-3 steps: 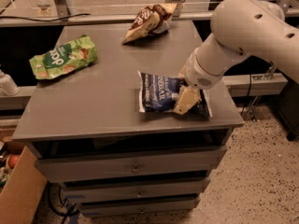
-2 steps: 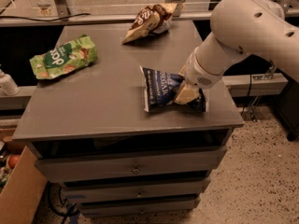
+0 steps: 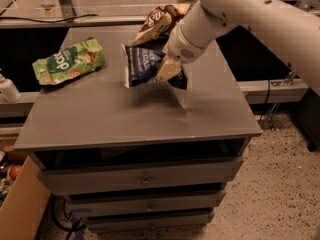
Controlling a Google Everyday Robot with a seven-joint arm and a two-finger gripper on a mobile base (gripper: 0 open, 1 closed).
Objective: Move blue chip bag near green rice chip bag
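Nearest, under the grey surface (image 3: 110,129), sits a stack of drawers (image 3: 142,179); a dark gap shows above the top one, and what lies inside cannot be made out. At the lower left stands a cardboard box (image 3: 20,209), with a small red round thing (image 3: 15,171) just behind its edge, too dim to name. Above the middle of the surface, toward the back, the pincer (image 3: 170,74) is clamped on the right side of the blue chip bag (image 3: 142,64), its tan fingers (image 3: 166,70) pressed into the crinkled foil. The bag is dark navy with white lettering and a pale sealed edge on its left end; it hangs tilted, clear of the surface, with a soft shadow under it. Well apart to the left, near the back left corner, the green rice chip bag (image 3: 70,61) lies flat. Just behind the blue bag, partly hidden by the arm (image 3: 250,19), lies a brown-and-white snack bag (image 3: 157,21).
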